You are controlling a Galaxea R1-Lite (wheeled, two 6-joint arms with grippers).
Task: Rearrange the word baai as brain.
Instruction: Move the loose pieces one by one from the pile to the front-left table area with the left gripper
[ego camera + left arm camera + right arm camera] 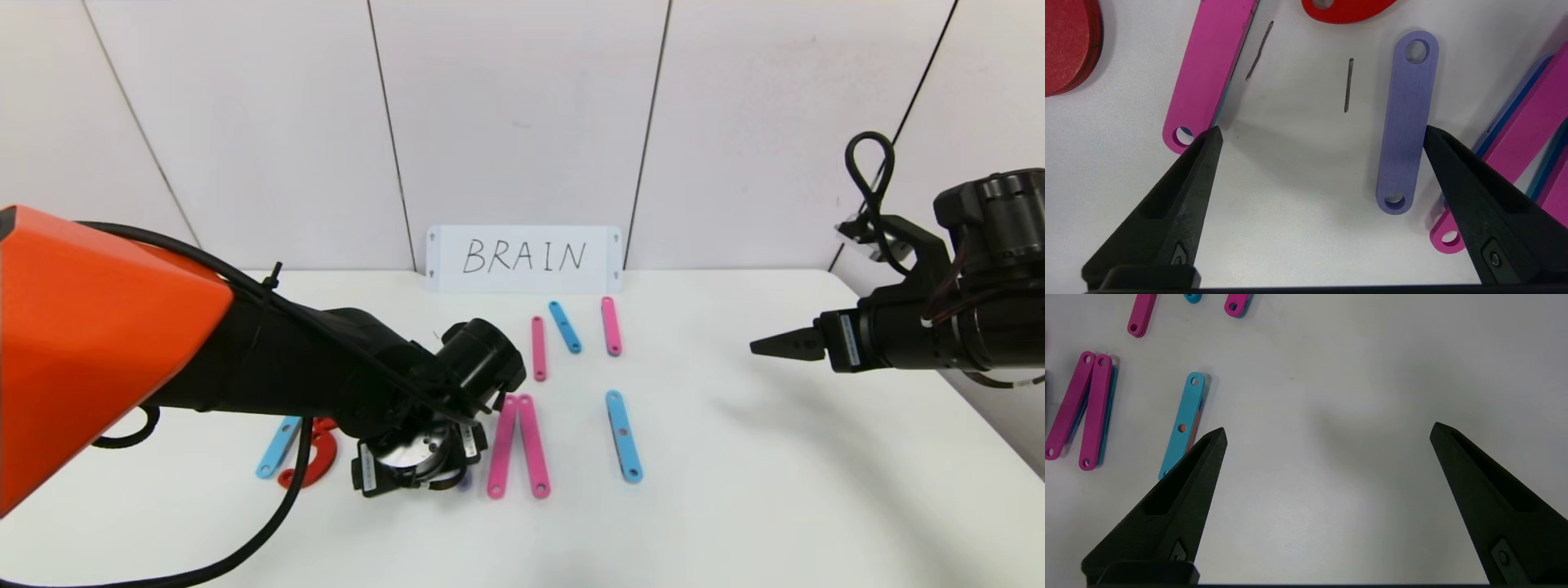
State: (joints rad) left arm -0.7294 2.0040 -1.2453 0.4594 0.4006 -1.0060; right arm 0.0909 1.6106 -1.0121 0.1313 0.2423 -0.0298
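My left gripper (1323, 134) is spread wide over the table, holding nothing, with the purple strip (1406, 122) lying flat just inside one finger, among the word's pink strips. I'd lift straight up so I don't nudge it. Right gripper (1327, 433) hovers wide open off to the side.
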